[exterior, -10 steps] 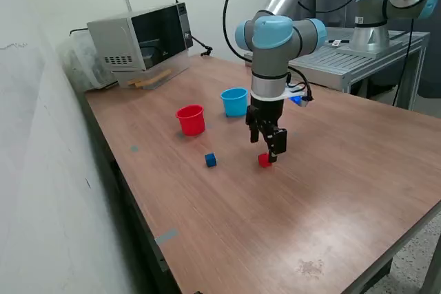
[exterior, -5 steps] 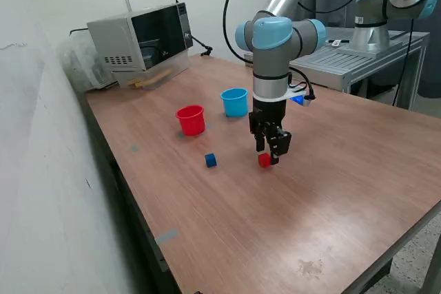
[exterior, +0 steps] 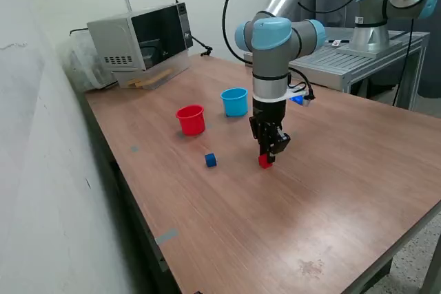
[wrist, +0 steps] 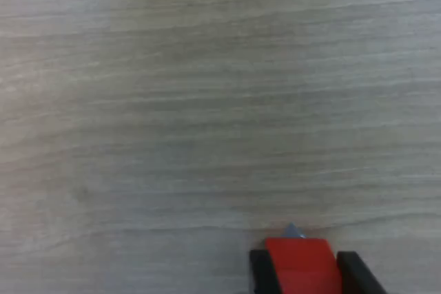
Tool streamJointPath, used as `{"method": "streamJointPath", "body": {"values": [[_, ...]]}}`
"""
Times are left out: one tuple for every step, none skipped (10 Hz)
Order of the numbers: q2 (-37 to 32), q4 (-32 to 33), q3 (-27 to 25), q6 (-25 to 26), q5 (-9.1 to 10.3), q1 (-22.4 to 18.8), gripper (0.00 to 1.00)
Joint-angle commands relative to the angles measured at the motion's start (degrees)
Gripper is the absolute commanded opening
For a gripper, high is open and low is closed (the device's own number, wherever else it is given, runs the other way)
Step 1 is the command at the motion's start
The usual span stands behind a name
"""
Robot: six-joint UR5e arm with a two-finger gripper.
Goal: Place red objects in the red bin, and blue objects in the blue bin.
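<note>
The gripper (exterior: 267,158) pinches a red cube (wrist: 302,265) down on the table (exterior: 331,191), with a blue cube (exterior: 210,160) nearby (nothing between) and the red cup (exterior: 191,120) and blue cup (exterior: 234,101) behind.

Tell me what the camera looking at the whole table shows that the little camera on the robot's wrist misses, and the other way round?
Only the exterior view shows the red cup, the light blue cup, a blue cube, the microwave and the arm itself. Only the wrist view shows, up close, a black finger on each side of the red cube, hard against it. Both show that red cube, the gripper around it, and the wooden table.
</note>
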State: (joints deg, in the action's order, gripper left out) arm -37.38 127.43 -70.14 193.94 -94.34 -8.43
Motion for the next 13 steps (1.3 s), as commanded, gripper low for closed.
{"method": "streamJointPath", "body": {"values": [[0.12, 0.01, 0.44, -1.37, -0.05, 0.69, 0.00], [-0.32, 0.01, 0.27, -2.50, -0.14, 1.22, 0.00], [-2.06, 0.01, -0.08, -3.30, -0.40, 1.75, 0.00], [-4.17, -0.08, -0.09, -4.96, -0.58, 2.45, 0.00], [-6.02, -0.17, -0.17, -7.32, -1.36, 3.33, 0.00], [-7.17, -0.26, -0.61, -9.35, -3.46, 3.68, 0.00], [-10.22, -0.26, -1.57, -11.28, -5.74, 5.34, 0.00], [-11.39, -0.26, -1.76, -12.69, -5.85, 7.71, 0.00], [-12.27, -0.26, -1.84, -13.84, -6.37, 10.34, 0.00], [-12.62, -0.26, -1.93, -14.37, -6.99, 13.15, 0.00], [-12.80, -0.26, -2.89, -14.55, -7.00, 15.09, 0.00], [-12.72, -0.17, -3.51, -14.99, -7.08, 15.98, 0.00], [-12.72, -0.17, -3.69, -15.43, -7.08, 16.43, 0.00]]}}
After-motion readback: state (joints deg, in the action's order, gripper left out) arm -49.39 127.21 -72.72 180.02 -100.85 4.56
